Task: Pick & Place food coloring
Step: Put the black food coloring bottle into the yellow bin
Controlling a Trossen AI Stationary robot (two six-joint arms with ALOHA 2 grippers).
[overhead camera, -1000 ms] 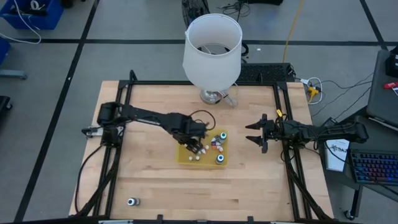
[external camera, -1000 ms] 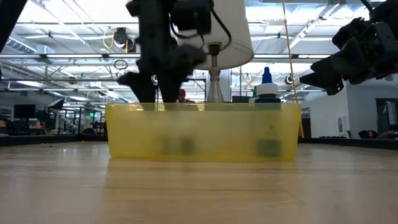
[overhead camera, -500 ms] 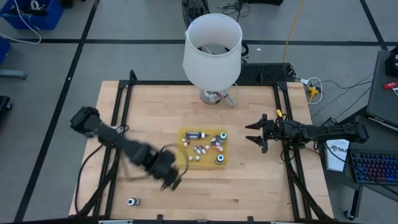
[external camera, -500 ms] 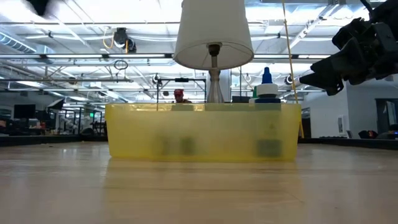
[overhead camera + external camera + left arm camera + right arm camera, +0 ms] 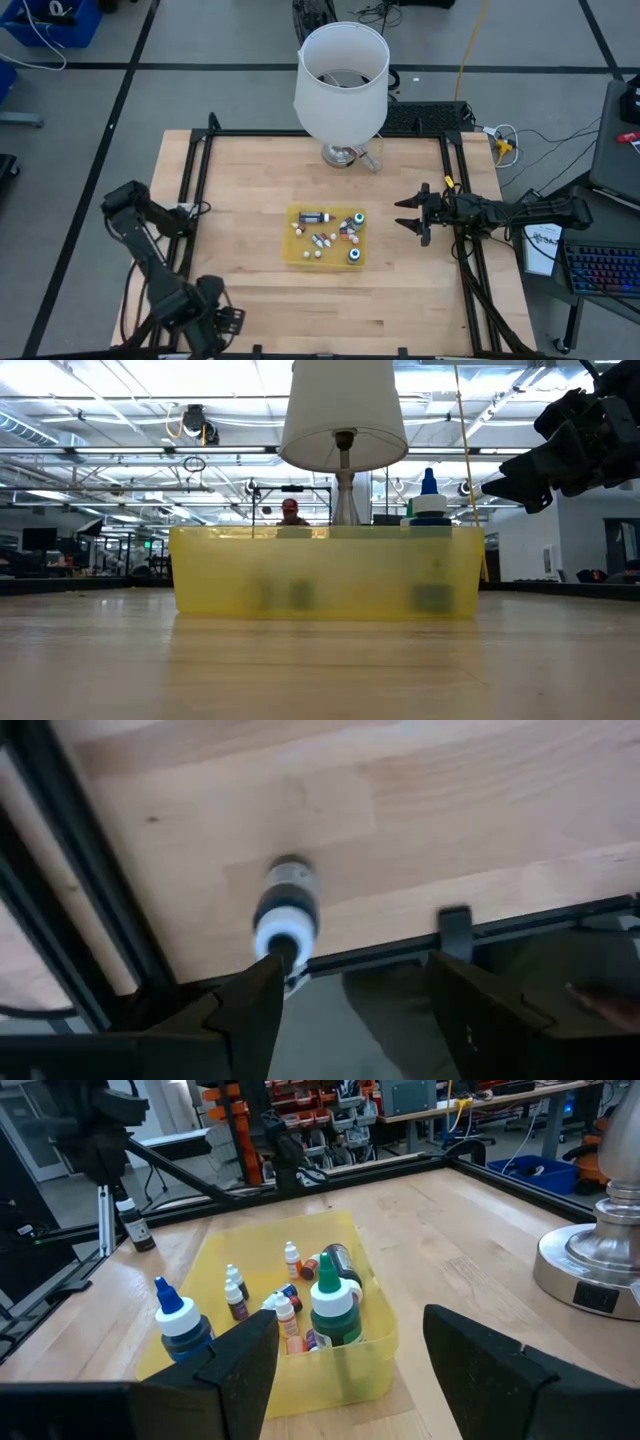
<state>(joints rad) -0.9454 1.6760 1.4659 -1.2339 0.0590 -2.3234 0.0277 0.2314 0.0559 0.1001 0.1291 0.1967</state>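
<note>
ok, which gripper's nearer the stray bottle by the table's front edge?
Left. The left gripper hovers right over the bottle, fingers open. The right gripper waits beyond the tray, far off.

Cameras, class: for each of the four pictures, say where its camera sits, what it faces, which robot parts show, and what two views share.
High: above, facing down on the table; both arms.
Low: tabletop height, facing the yellow tray; right gripper.
Left wrist: facing a lone bottle by the table edge; own open fingers.
Right wrist: facing the tray's bottles; own open fingers.
Shared: high, low, right wrist all show the tray and the lamp.
</note>
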